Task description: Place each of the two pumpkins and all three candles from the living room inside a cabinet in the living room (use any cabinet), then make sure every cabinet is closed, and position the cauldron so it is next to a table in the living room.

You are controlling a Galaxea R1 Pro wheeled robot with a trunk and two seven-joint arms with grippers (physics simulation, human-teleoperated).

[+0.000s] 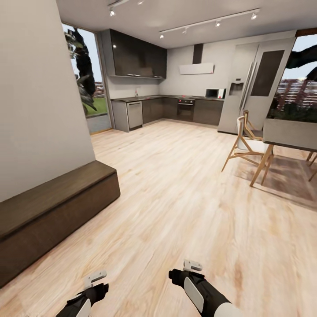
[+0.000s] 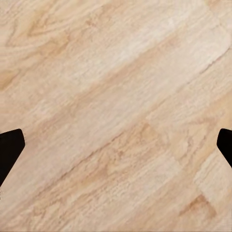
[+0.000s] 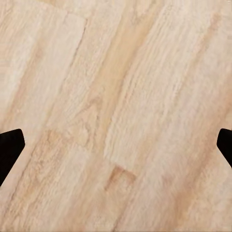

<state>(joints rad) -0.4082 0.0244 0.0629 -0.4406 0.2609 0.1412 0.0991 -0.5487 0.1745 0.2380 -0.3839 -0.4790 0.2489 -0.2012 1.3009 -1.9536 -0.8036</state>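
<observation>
The cabinet, a long low dark brown unit with a flat bare top, runs along the white wall at the left of the head view; its front looks closed. My left gripper and right gripper hang low over the plank floor, well clear of the cabinet. In the wrist views each gripper, left and right, is open, its dark fingertips spread to the frame edges with bare floor between them. Pumpkins, candles and cauldron are out of view.
Light wood floor stretches ahead to a dark grey kitchen with an oven and a tall fridge. At the right stand wooden chairs and a grey dining top on a rug.
</observation>
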